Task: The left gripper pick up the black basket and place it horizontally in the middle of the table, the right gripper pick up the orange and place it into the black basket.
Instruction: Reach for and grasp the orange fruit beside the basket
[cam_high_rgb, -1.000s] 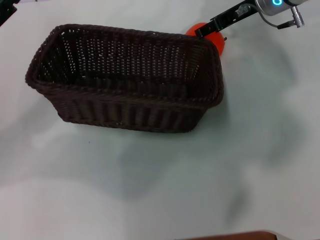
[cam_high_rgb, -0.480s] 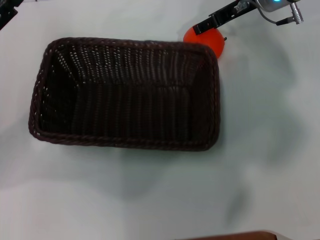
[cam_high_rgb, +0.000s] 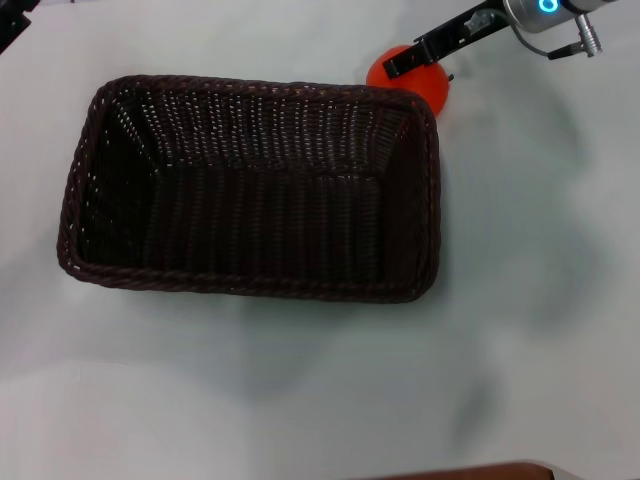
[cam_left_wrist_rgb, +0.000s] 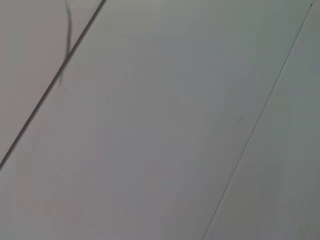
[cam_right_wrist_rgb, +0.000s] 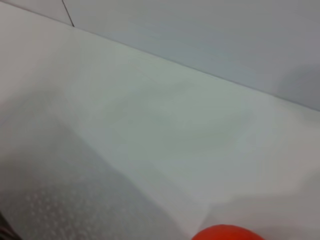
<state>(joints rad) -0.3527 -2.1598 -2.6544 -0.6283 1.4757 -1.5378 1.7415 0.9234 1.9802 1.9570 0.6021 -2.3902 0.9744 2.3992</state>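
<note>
- Plainly, the black basket (cam_high_rgb: 250, 190) sits flat on the table (cam_high_rgb: 520, 330) with its opening up and its long side running across the head view, roughly central; that part of the task looks done, which would explain why nothing grips it
- The left gripper (cam_high_rgb: 12, 22) shows only as a dark sliver at the far left corner, well apart from the basket, seemingly parked out of the way; whether its fingers are spread or closed cannot be told, and its wrist view shows only bare pale surface
- The orange (cam_high_rgb: 412, 78) rests on the table just beyond the basket's far right corner, nearly touching the rim and outside it
- The right gripper (cam_high_rgb: 405, 62) reaches in from the far right and its dark tip overlaps the top of the orange, likely lining up for the grasp; it is not gripping, and I cannot tell how wide it stands
- In the right wrist view only a slice of the orange (cam_right_wrist_rgb: 227, 233) shows at the edge, so contact is unclear
</note>
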